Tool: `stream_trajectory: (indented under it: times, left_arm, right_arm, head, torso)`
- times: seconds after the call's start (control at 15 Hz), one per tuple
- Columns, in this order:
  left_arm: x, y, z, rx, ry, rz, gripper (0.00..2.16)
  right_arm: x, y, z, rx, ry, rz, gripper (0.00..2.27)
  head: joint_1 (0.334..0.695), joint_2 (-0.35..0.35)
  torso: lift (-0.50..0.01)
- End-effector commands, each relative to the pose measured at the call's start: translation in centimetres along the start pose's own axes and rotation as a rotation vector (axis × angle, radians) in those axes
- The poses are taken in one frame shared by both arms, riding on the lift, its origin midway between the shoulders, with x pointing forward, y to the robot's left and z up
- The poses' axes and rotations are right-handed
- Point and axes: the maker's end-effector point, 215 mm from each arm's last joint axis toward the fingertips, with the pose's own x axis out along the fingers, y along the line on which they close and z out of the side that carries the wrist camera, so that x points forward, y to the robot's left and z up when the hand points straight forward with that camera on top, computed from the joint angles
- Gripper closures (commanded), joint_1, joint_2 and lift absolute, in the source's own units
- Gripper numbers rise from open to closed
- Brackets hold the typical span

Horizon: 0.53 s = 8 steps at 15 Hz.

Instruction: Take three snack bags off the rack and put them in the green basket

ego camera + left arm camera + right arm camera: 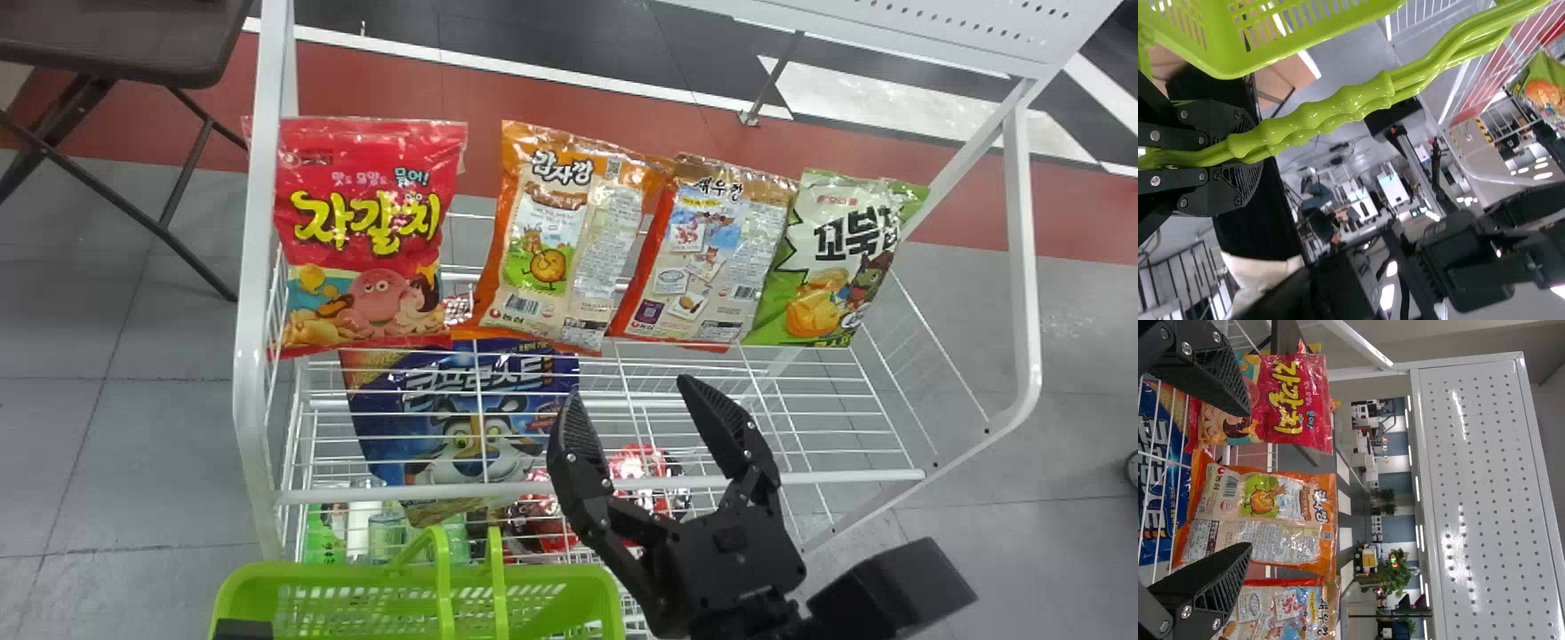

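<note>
And here's the right gripper (pixel 630 391), fingers spread with only air between them, over the near part of the rack (pixel 605 489)! In the right wrist view, the right gripper (pixel 1247 480) has its fingers parted, facing the bags.

Four in the row, left to right: red bag (pixel 369 182), big yellow letters; orange bag (pixel 544 307), white title and a pale text panel; orange-and-tan bag (pixel 702 267), dark title over little pictures; green-and-white bag (pixel 827 267), heavy black letters. All stand on the upper shelf, well back from the near rail.

Look at the room! A gap opens between red and orange, wider towards their tops. The two middle bags meet at their upper corners, a thin wedge below; the right-hand pair sit edge to edge. White posts bound both sides.

Lower down, a blue bag (pixel 480 404) with pale lettering. Near left, the green basket (pixel 569 582), its far rim just beside the rack, and the left gripper (pixel 242 629) is there too: in its wrist view, the left gripper (pixel 1238 157) is clenched around the green handles (pixel 1331 113).
</note>
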Motion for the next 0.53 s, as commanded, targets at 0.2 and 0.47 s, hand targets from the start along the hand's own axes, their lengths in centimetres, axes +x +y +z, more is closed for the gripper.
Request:
stream_trajectory:
  times: [0.2, 0.47]
  left_arm:
    - [-0.4, 0.0, -0.3, -0.024, 0.012, -0.004, 1.47]
    - [-0.5, 0.1, -0.3, -0.029, 0.014, 0.001, 1.47]
  right_arm:
    - [6.0, 1.7, -0.7, 0.025, -0.005, 0.062, 0.12]
    - [11.9, 4.7, -3.8, 0.029, 0.077, 0.130, 0.12]
  head:
    - [0.695, -0.350]
    - [0.695, -0.350]
  torso:
    - [-0.026]
    - [-0.026]
